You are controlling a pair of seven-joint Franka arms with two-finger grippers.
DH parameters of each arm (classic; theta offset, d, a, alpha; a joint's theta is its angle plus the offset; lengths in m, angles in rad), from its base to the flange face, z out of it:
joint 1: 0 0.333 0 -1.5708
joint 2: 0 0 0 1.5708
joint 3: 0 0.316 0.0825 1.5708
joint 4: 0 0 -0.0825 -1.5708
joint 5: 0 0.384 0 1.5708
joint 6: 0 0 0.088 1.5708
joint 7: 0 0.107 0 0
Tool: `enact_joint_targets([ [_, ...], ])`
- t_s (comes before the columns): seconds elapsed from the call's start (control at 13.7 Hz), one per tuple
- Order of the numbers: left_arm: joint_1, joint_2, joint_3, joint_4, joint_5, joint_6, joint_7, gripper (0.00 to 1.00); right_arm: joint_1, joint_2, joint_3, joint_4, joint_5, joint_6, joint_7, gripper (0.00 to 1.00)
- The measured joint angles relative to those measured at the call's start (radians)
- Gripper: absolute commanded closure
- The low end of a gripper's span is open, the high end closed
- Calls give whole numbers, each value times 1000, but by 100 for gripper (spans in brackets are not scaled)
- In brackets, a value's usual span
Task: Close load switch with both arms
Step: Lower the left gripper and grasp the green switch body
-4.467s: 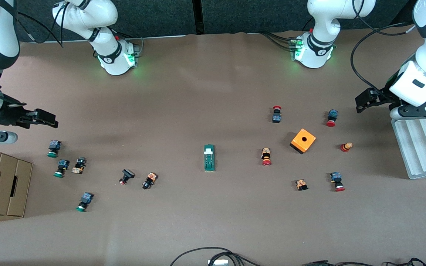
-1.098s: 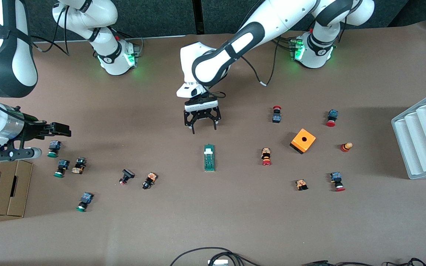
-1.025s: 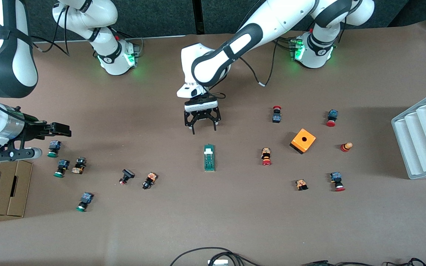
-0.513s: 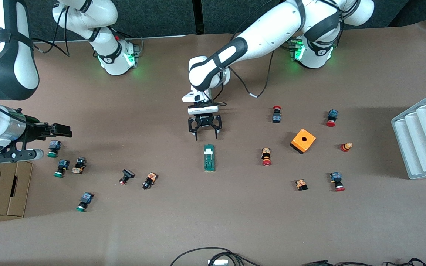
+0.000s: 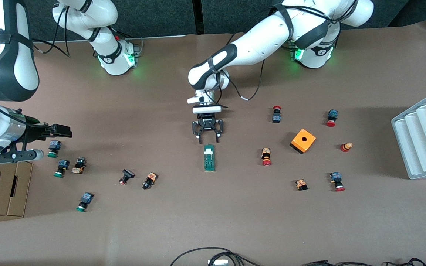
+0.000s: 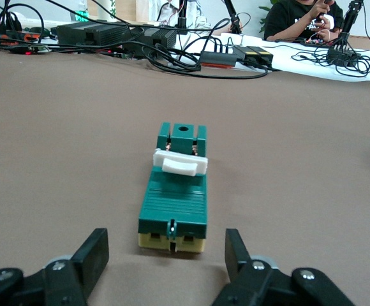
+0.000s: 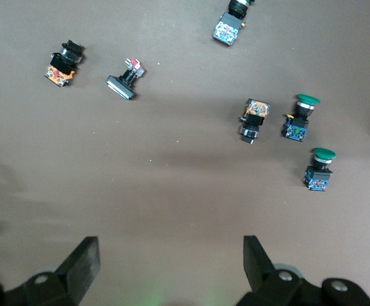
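Looking from the front, you've got the load switch point(image 5: 209, 158) mid-counter point(image 5: 213, 221), left pincer point(image 5: 208, 140) just above its white-lever end. Left wrist: fingers point(image 6: 94, 252) apart, not touching it. Right wrist: right pincer point(image 7: 169, 255) spread wide, waiting over green-capped buttons point(image 7: 318, 169).

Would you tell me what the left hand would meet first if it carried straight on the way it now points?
Most likely the load switch: the left hand has its open fingers either side of the switch's near end. How much gap remains is hard to judge.
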Motion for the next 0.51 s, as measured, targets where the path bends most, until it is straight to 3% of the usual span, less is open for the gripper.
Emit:
enact_joint_targets([
  [0.51,-48,26,37,26,16,-18,-3,30,0,2,0,0,0,0,-2,0],
])
